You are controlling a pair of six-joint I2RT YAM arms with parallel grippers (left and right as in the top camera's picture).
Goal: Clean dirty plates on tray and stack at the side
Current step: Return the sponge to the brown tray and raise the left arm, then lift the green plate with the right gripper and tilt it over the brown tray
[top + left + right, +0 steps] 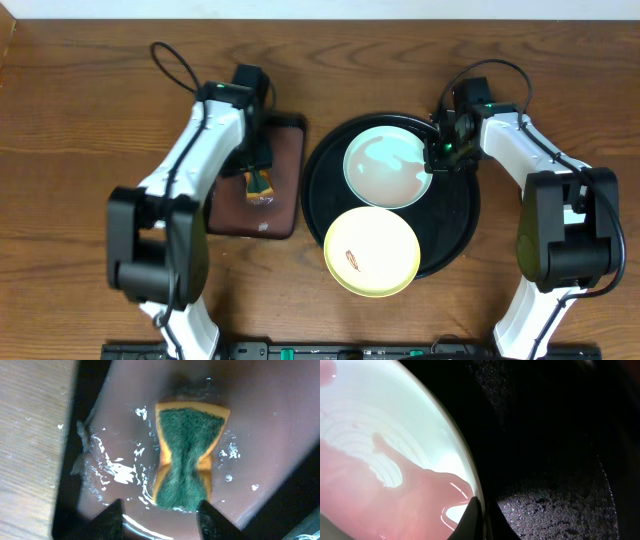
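Nearest the robot's base, the yellow plate lies over the near rim of the black tray, part of it hanging out above the worktop. It carries a small reddish-brown smear. Behind it, the mint plate sits fully inside the tray, wet and shiny. The right end effector is clenched on this plate's right rim, and the right wrist view shows the rim caught in the narrow gap between the two fingers. There, a pinkish sheen covers much of the plate, though whether it is liquid or a reflection cannot be told.

To the left, just beside the black tray, the brown tray holds a thin film of water. The left end effector hangs over it released, fingers spread. The near end of the green-topped sponge lies between the tips. Bare wood lies wide to the left and along the far edge.
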